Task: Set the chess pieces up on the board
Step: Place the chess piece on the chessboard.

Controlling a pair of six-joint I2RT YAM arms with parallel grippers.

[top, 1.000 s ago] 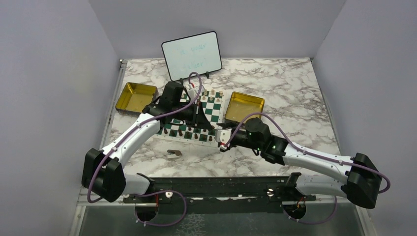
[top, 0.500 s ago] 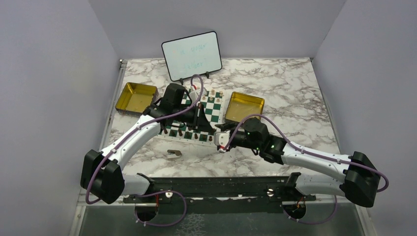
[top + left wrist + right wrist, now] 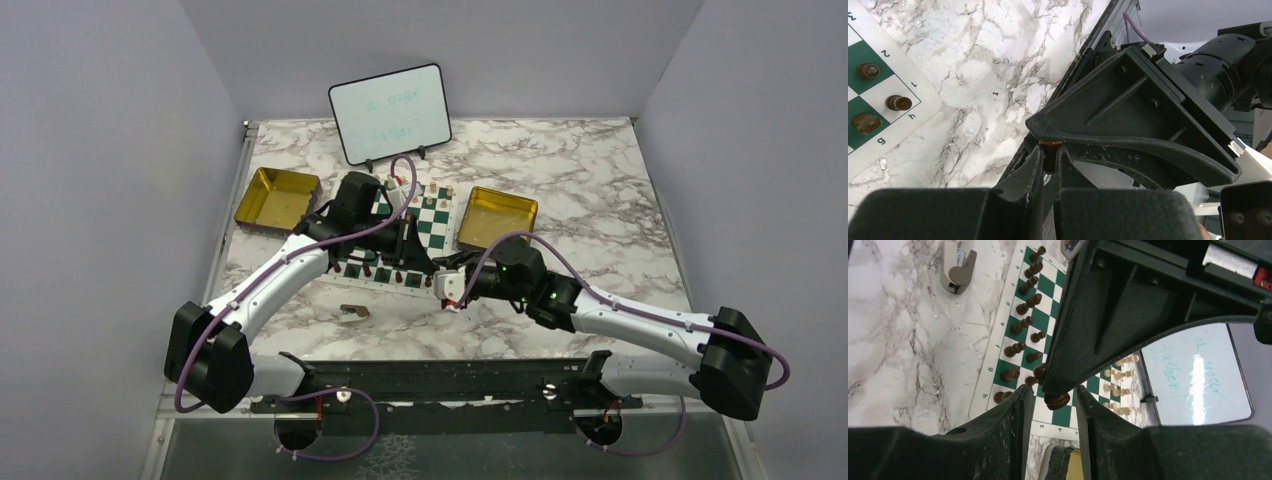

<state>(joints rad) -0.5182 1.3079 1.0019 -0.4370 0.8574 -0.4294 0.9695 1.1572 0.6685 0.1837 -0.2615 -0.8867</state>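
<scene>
The chess pieces [image 3: 1010,374] stand mostly on the board [image 3: 433,222], which lies flat in the middle of the marble surface [image 3: 600,190]. In the right wrist view the dark ones fill the row along the near side of the board, with a few more in the second row, and the light ones [image 3: 1111,388] stand in rows at the far side.

One dark brown piece [image 3: 1057,400] is not on the board. It is in the air, just beside the near right corner of the board, where the two arms meet. The left end effector [image 3: 1049,150] is clamped on this piece, with both fingers pressed against its sides. The right end effector [image 3: 1053,395] has its fingers apart, one on each side of the same piece. A narrow gap shows on each side, so they do not seem to press it.

A gold tin [image 3: 278,198] sits to the left of the board and a second gold tin [image 3: 497,217] to the right, each just beside it. A whiteboard [image 3: 390,113] with faint green writing stands behind the board. A small brownish-grey stapler [image 3: 353,313] lies on the surface in front of the board, apart from it.
</scene>
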